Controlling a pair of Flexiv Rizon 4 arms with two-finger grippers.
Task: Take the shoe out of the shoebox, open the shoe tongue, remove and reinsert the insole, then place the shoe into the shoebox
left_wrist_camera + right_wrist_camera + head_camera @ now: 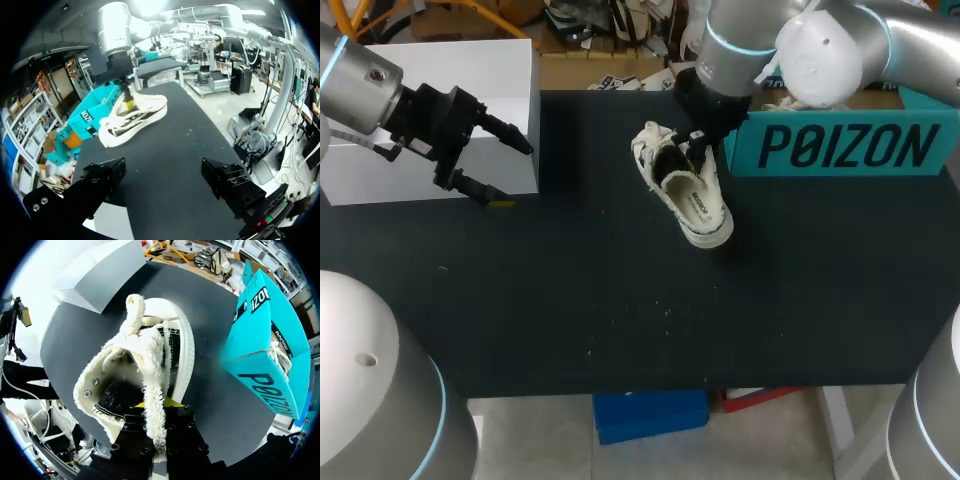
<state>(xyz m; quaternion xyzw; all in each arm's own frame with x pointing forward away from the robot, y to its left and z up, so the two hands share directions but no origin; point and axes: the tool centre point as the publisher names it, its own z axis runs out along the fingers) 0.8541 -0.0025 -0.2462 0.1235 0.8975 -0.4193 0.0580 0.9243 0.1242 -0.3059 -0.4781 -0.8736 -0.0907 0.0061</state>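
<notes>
Since the shoe is already out of its box, entries run near to far.

1. Black table (pixel 620 320): work surface, bare along its near side.
2. Cream frayed-canvas sneaker (pixel 705 215): lies on the table at centre-right, outside the box and just beside its near-left corner. Long axis runs diagonally, far-left to near-right, with the opening facing up. The far end is the toe.
3. Left gripper (pixel 512 175): over the near-right corner of item 6, fingers spread wide and holding nothing. The sneaker lies to its right, well apart.
4. Right gripper (pixel 698 145): comes down from the far right onto the sneaker's far end, fingers closed on the fuzzy cream shoelace (pixel 150 365), which runs between them.
5. Teal cardboard shoebox (pixel 840 150): far right.
6. White rectangular box (pixel 470 80): far left.

Judgement: 1 arm, the right, is at the shoe. Opening the tongue probably means pulling it away from the opening.
</notes>
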